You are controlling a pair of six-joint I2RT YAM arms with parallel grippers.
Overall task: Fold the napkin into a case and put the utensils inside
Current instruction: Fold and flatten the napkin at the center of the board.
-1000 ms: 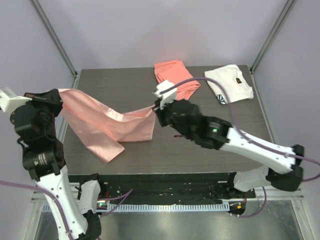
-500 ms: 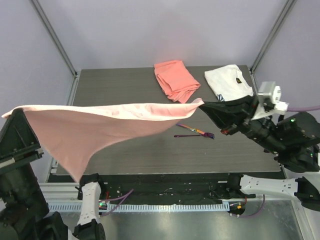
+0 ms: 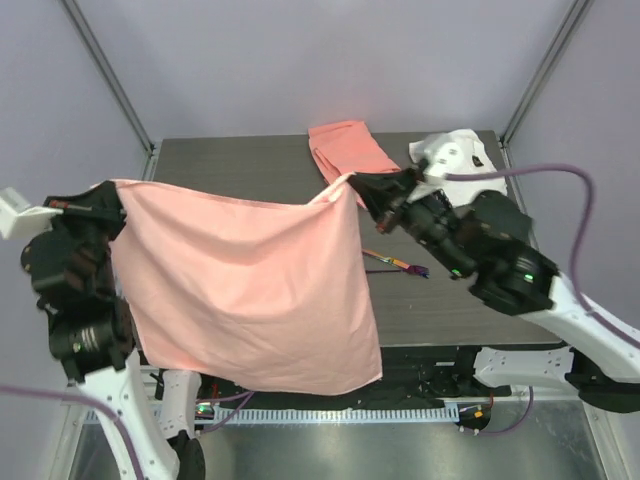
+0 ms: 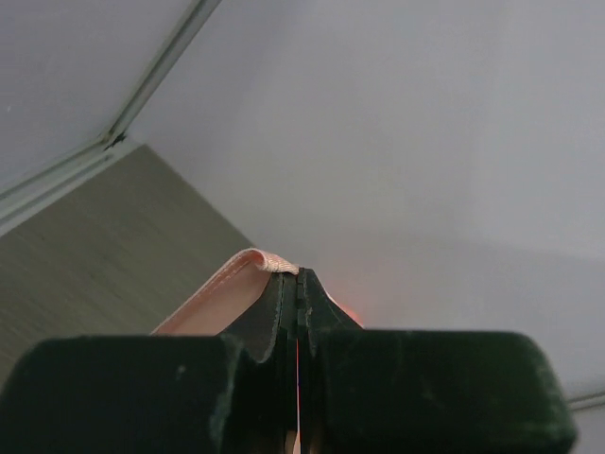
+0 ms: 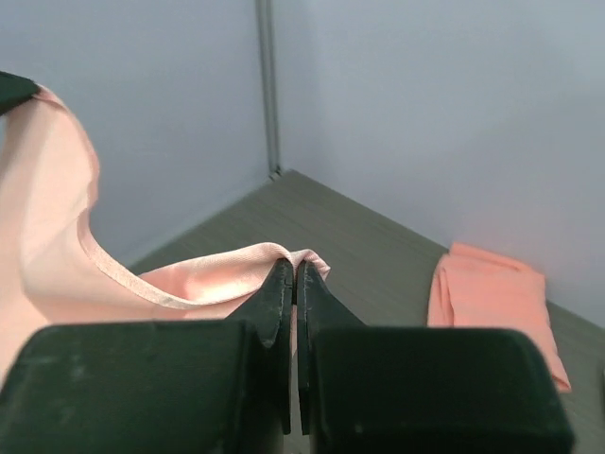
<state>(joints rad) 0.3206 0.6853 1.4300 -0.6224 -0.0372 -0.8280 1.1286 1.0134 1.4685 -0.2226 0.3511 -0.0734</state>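
Note:
The pale-pink napkin (image 3: 250, 290) hangs spread in the air above the table's front half, held by its two upper corners. My left gripper (image 3: 112, 187) is shut on the left corner; in the left wrist view the cloth's hem (image 4: 255, 260) curls over the closed fingertips (image 4: 297, 284). My right gripper (image 3: 352, 181) is shut on the right corner, with the pink hem (image 5: 236, 270) pinched at its tips (image 5: 295, 271). Dark purple utensils (image 3: 398, 266) lie on the table just right of the hanging cloth. No folded case shows.
A thicker coral-orange cloth (image 3: 345, 147) lies folded at the back middle of the dark table (image 3: 230, 160); it also shows in the right wrist view (image 5: 496, 303). A white cloth with a dark mark (image 3: 465, 160) lies at the back right, partly behind the right arm.
Both grippers kept hold of the corners. The napkin, held slack in the air a second ago and then lifted and stretched wide, now hangs as a flat sheet; the right arm has swung back toward the middle.

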